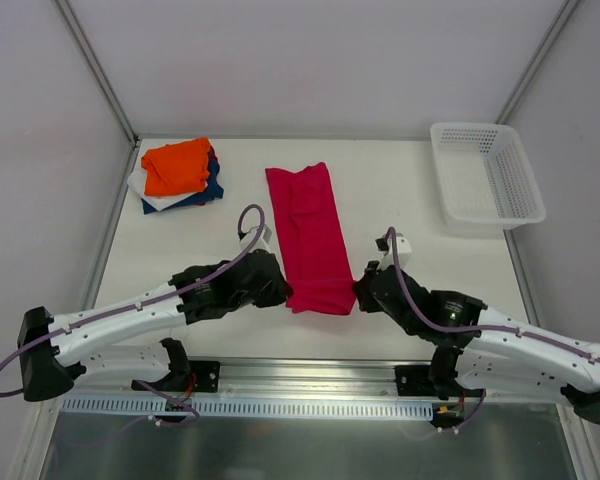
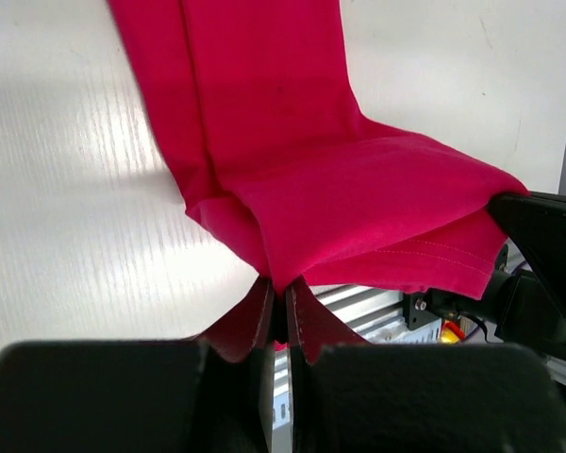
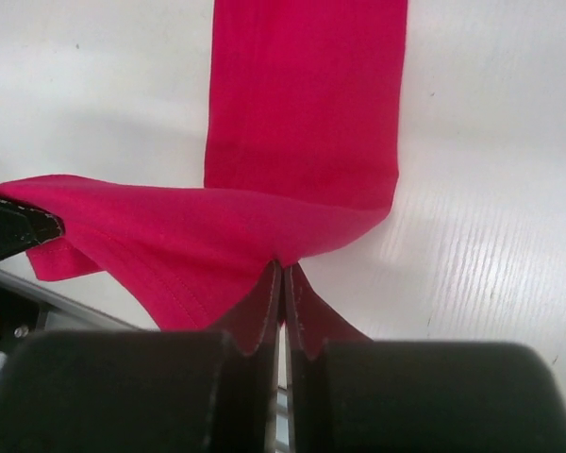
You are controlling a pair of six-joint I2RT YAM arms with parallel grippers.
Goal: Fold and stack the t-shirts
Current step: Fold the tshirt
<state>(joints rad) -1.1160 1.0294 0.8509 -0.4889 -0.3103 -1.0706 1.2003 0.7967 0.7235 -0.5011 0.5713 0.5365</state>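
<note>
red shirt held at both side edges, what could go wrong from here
1. The left gripper and right gripper each pinch only a small bit of a side edge of the red t-shirt, so an edge might slip out mid-fold.
2. The cloth sags between them, so the fold could land wrinkled or skewed.
</note>
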